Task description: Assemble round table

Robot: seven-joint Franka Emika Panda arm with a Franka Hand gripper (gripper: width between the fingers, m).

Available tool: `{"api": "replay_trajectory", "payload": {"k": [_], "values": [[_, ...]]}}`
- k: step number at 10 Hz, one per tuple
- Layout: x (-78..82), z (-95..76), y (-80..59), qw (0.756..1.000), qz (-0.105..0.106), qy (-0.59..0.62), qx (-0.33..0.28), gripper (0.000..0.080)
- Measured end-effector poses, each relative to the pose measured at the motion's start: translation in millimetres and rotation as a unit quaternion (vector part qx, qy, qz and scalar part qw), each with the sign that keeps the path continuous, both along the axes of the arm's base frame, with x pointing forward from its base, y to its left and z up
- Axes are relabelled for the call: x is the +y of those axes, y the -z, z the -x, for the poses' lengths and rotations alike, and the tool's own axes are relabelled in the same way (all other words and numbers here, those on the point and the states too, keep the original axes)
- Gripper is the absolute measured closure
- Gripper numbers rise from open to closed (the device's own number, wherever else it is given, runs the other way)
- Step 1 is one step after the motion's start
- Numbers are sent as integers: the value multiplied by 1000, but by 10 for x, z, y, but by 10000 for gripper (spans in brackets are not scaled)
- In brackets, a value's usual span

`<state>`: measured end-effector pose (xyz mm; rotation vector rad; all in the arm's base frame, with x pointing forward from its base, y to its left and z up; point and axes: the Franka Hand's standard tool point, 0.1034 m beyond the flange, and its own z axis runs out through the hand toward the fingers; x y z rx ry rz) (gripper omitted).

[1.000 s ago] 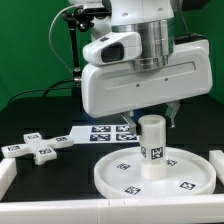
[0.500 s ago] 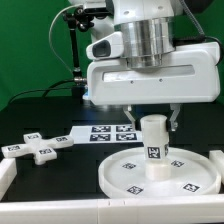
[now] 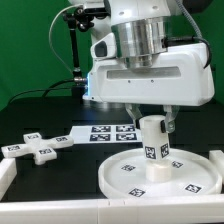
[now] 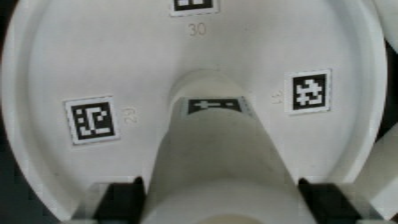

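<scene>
Spreading black under everything, the table (image 3: 30,115) meets a green backdrop (image 3: 25,50), with a white border (image 3: 60,212) along its near edge. The gripper (image 3: 152,120) is clamped on the leg (image 3: 152,148), its fingers (image 4: 121,200) pressed against both sides. The leg stands slightly tilted at the middle of the round disc (image 3: 190,180). Side by side lie the cross-shaped piece (image 3: 38,148) and the marker board (image 3: 110,133). Black-and-white tags mark the parts, and a faint "30" (image 4: 192,30) is moulded in the disc.
</scene>
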<state>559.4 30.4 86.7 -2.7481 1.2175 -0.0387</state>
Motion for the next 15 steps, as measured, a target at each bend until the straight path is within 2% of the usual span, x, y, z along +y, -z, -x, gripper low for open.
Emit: {"api": "replay_trajectory", "payload": {"k": [3, 4, 6, 9, 10, 11, 12, 15], "values": [[6, 6, 6, 982, -35, 184, 15, 390], [14, 8, 9, 963, -52, 263, 26, 390], [29, -4, 17, 926, -72, 368, 43, 390], [33, -6, 16, 911, -84, 402, 50, 390], [34, -5, 17, 915, -83, 391, 48, 390], [37, 0, 16, 928, -79, 361, 47, 227], [45, -17, -3, 947, -74, 310, 45, 163], [48, -37, -13, 983, -63, 174, 20, 154]]}}
